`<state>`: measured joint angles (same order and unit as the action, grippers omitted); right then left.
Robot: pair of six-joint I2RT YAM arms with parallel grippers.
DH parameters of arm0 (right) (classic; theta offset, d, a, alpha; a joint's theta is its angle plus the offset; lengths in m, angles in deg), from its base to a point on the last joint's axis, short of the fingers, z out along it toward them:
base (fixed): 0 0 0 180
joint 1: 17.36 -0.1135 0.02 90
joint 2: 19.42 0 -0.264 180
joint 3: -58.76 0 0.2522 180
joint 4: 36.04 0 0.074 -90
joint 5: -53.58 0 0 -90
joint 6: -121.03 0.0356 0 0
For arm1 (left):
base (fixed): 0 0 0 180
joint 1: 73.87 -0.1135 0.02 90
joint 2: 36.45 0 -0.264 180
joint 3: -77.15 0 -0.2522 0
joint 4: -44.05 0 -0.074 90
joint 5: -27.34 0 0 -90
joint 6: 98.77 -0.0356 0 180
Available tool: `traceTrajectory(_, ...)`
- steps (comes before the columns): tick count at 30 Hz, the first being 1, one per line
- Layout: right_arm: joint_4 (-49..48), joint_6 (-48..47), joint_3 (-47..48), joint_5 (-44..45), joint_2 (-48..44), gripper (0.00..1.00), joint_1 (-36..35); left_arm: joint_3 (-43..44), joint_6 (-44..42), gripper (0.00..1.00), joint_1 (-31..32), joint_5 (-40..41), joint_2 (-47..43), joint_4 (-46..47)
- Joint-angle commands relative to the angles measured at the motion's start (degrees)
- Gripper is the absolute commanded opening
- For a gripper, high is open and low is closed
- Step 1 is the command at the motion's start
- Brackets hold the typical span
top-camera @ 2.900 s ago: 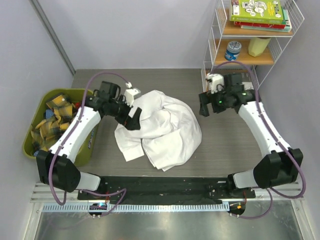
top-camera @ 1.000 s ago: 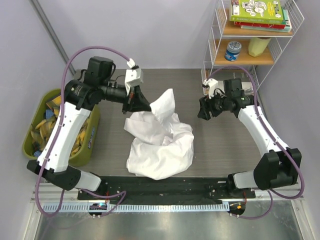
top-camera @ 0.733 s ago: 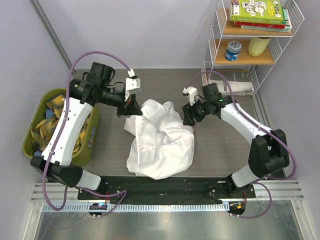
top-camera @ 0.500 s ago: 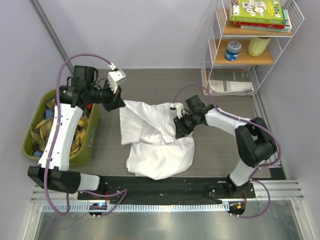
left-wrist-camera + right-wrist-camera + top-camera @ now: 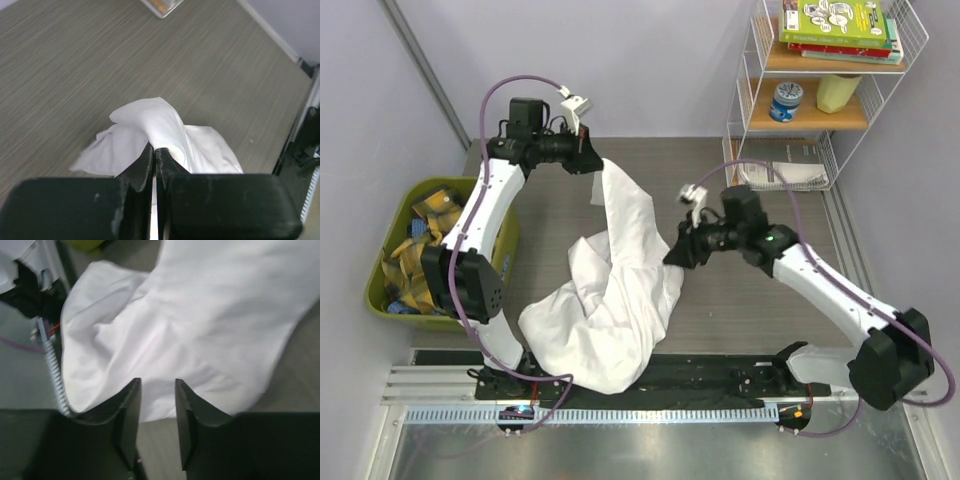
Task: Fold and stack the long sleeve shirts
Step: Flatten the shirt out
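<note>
The left gripper (image 5: 592, 162) is up at the far left of the bench (image 5: 750, 300), and its jaws are pressed together on a pinch of the long sleeve shirt (image 5: 620, 290). In the left wrist view the two fingers meet at the left gripper (image 5: 154, 150), with a fold of the white shirt (image 5: 160, 117) nipped between them and hanging below.

From that grip the shirt runs down and toward the near side. Its bulk is bunched at the bench's middle, and its near end is draped over the black base strip (image 5: 720, 372).

The right gripper (image 5: 672, 257) sits at the shirt's right edge. In the right wrist view the right gripper (image 5: 157, 405) has its jaws narrowly parted, with the shirt (image 5: 200, 315) showing in the gap. They do not pinch it.

A green bin (image 5: 375, 280) of plaid cloths (image 5: 430, 215) stands at the left.
</note>
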<state>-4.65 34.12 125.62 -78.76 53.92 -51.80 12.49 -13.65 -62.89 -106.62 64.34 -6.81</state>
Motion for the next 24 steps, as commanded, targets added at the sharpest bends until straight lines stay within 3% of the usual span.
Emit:
traceTrajectory(1, 5.66, -14.91, 1.93, 8.84, -2.68, 0.46, 9.19, 3.8, 0.5, 0.0, 0.97, -13.41, -5.78, 6.87)
traceTrajectory(4, 3.4, -17.94, 1.83, 9.21, 1.27, 0.6, 10.96, 1.09, -1.52, 0.0, 0.97, -19.3, -9.03, 7.39)
traceTrajectory(9, -4.6, -13.21, 5.94, 3.69, 11.88, 0.65, 12.2, -6.82, -5.92, 0.01, 0.97, -23.27, -17.19, 8.09)
traceTrajectory(14, -12.26, -8.99, 6.49, -3.33, 16.74, 0.7, 12.73, -10.78, -9.26, 0.01, 0.88, -23.71, -20.72, 8.45)
traceTrajectory(21, -20.27, -3.27, 6.31, -13.45, 15.17, 0.69, 12.2, -11.14, -10.85, 0.01, 0.27, -24.33, -20.11, 8.54)
traceTrajectory(24, -20.17, -3.27, 8.07, -13.9, 16.83, 0.62, 11.94, -10.79, -11.02, 0.01, 0.09, -24.68, -19.67, 8.89)
